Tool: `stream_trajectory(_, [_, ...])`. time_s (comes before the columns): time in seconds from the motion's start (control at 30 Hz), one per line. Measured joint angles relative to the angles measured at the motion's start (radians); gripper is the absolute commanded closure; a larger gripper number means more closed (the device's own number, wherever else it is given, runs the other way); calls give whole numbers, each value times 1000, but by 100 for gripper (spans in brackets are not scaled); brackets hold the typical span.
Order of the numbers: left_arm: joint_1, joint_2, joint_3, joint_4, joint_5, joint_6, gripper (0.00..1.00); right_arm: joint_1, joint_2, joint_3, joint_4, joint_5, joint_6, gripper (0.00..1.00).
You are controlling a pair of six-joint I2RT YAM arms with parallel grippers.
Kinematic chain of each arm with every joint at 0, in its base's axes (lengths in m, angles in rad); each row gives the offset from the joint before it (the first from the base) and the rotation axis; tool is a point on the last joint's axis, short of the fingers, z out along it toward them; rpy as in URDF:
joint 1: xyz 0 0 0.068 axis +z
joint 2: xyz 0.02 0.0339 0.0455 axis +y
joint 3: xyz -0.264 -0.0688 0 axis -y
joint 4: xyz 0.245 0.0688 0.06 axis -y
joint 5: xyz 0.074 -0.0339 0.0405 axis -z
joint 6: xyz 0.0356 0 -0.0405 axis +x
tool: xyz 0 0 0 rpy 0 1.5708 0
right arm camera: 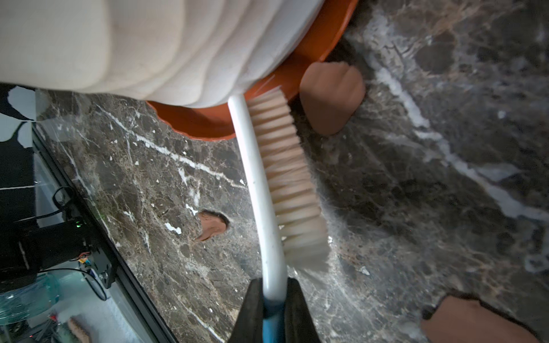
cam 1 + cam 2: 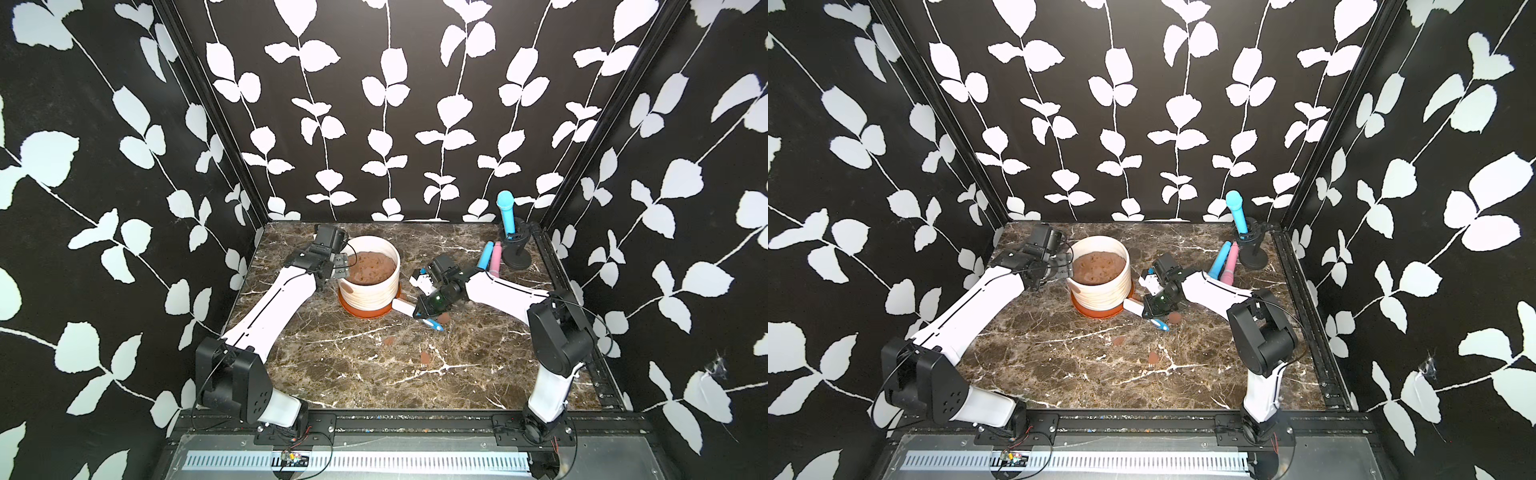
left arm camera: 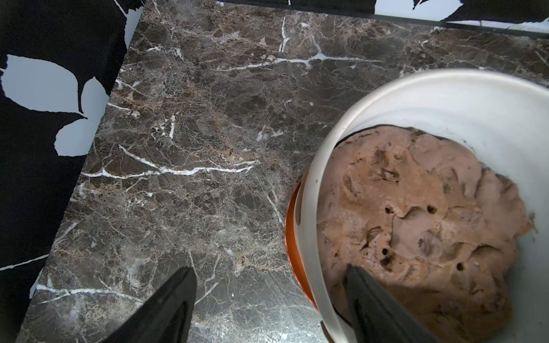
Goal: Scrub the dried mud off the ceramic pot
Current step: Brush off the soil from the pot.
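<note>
Here, ceramic pot full of lumpy soil, on terracotta saucer.

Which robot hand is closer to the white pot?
Left. The left gripper hangs open astride the rim of the ceramic pot, one jaw over the soil. The right gripper, shut on the brush, sits beside the saucer.

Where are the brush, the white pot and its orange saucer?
brush (image 1: 288, 184): right wrist view, on the bristles.
pot (image 2: 370, 295): a top view, on its ribbed side.
saucer (image 1: 202, 121): right wrist view, on its rim.
</note>
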Motion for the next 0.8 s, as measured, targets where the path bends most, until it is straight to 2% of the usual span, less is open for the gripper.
stream_trajectory(0.2, [4,0,-14,5,0,0,19,-27,0,-11,31,-5,4,100])
stream_trajectory(0.47, [6,0,-16,8,10,1,19,-108,-35,-121,57,26,0,100])
stream_trajectory(0.8, [16,0,-15,8,15,17,18,-115,-271,-184,-55,63,-27,100])
